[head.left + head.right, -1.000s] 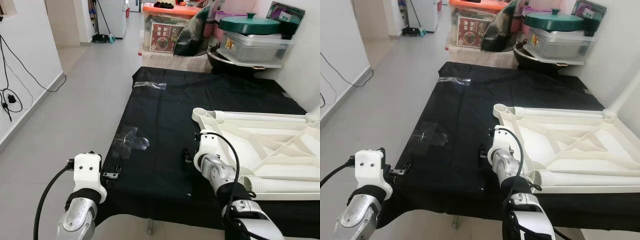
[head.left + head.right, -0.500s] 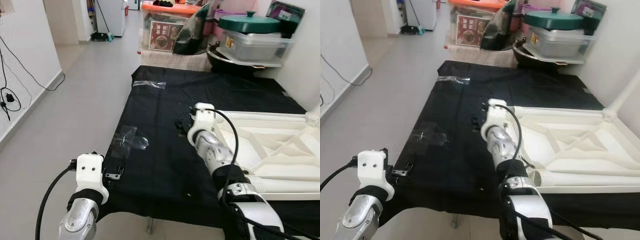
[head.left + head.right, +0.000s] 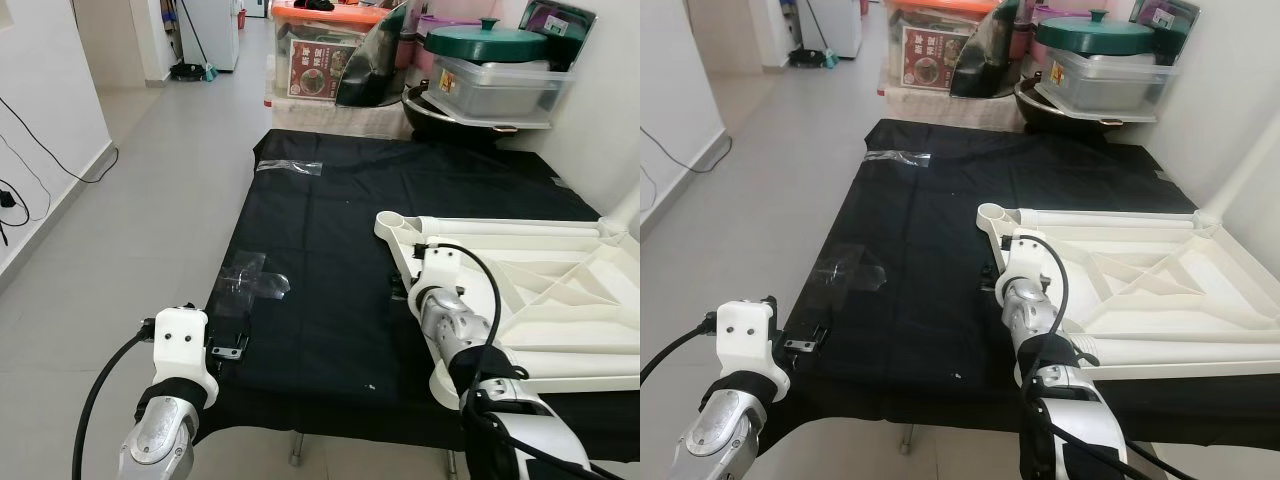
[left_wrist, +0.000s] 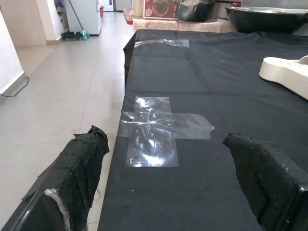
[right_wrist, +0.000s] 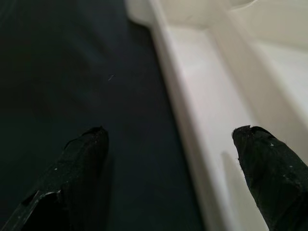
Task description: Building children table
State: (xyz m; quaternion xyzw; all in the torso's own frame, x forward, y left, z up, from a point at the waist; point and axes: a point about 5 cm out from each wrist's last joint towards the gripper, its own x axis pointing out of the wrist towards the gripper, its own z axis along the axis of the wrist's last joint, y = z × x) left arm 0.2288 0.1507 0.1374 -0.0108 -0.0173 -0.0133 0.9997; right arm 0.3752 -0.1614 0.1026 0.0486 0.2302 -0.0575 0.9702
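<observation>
Lying upside down on the right half of the black-cloth-covered worktop [image 3: 330,230]: one white moulded-plastic children's tabletop [image 3: 560,290], ribbed underside up, round leg socket at its far-left corner [image 3: 391,222], a white ribbed tubular leg [image 3: 1180,352] lying loose along its front rim. Right pincer [image 5: 173,159]: black fingers spread open, holding nothing, hovering low over the tabletop's left rim, one finger above the cloth, the other above the white tray interior. Left pincer [image 4: 168,187]: open likewise, empty, at the worktop's front-left edge, facing patches of clear tape [image 4: 159,130] stuck on the cloth. Beyond the far end: orange-lidded storage box [image 3: 325,55], green-lidded pot stacked on a clear plastic container [image 3: 490,70], grey tiled floor [image 3: 150,180] at left. Hazards, by judgement: a straddling grasp on the thin slanted rim may slip or tip the light tabletop; pushing rather than pinching could slide it across the smooth cloth and roll the loose leg off the front edge; the right arm's trailing cable [image 3: 480,290] might snag the corner socket.
</observation>
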